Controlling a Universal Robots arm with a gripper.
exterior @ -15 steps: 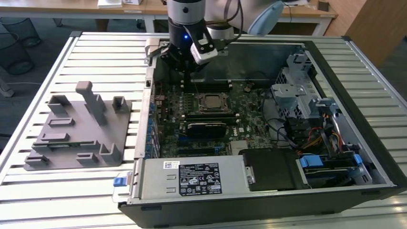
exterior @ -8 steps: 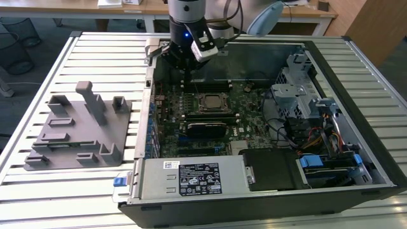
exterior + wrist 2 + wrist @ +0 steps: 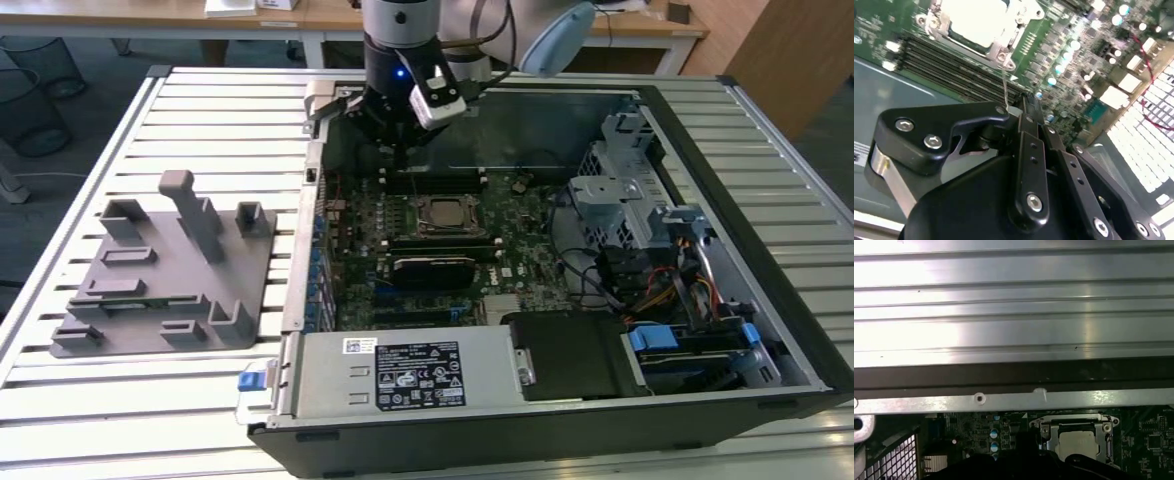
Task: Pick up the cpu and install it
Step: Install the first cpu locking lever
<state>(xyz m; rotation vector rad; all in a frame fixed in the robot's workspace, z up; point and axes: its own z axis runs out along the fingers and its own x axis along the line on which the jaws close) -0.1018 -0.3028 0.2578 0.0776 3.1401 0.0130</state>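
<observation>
The arm's gripper [image 3: 400,150] hangs inside the open computer case [image 3: 747,200], over the far part of the motherboard [image 3: 507,230], just beyond the processor socket. In the second wrist view the fingers [image 3: 1026,112] appear drawn together, their black linkages meeting at one tip with no gap visible; nothing is seen pinched between them, though the very tip is partly hidden. The tip stands just above the memory slots [image 3: 949,65] beside the socket, and contact with the board cannot be confirmed.

The cpu [image 3: 442,213] lies flat in the socket near the middle of the motherboard, its pale metal top facing up inside the metal retention frame [image 3: 1046,427]. It appears in both wrist views as a light square, [image 3: 979,22] and [image 3: 1079,442]. The gripper is apart from it, on its far side.

The case rests on a slatted metal desk [image 3: 200,110]. On the exterior view's left, close beside the case, sits a grey plastic tray [image 3: 160,270] with upright posts.
</observation>
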